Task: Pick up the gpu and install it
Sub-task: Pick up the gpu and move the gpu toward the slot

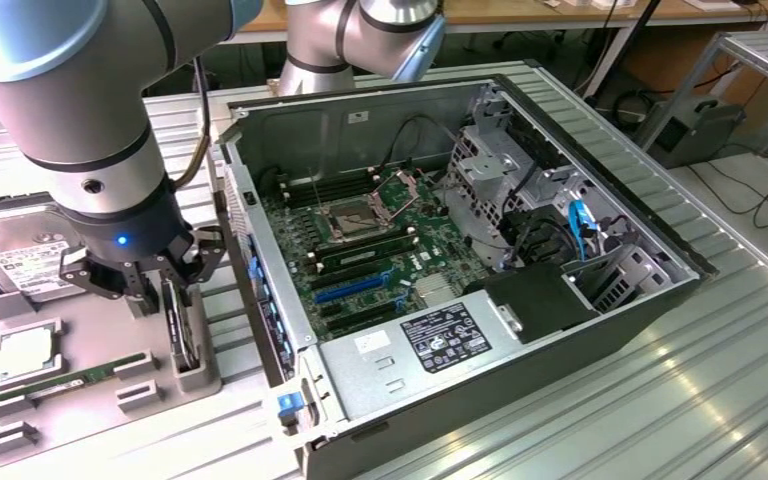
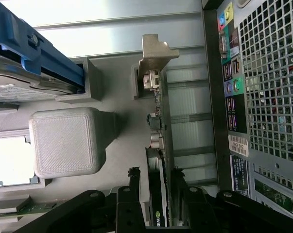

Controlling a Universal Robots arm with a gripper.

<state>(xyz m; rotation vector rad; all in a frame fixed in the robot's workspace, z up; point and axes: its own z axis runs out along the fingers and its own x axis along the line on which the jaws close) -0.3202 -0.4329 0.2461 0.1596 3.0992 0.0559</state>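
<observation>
Grey tray point(image 1: 84, 395): gpu point(image 2: 159, 145) upright, gripper point(image 2: 156, 173) astride

Ribbed metal table point(image 1: 704, 400), open computer case point(image 1: 344, 130) on it, grey parts tray point(image 1: 91, 322) alongside.

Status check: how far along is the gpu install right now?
Done: the pincer is down over the gpu, straddling it in its holder on the grey tray. In hand: nothing gripped yet; a gap shows beside the card. Left: the gpu is not lifted, and the blue slot in the open case is bare.
</observation>
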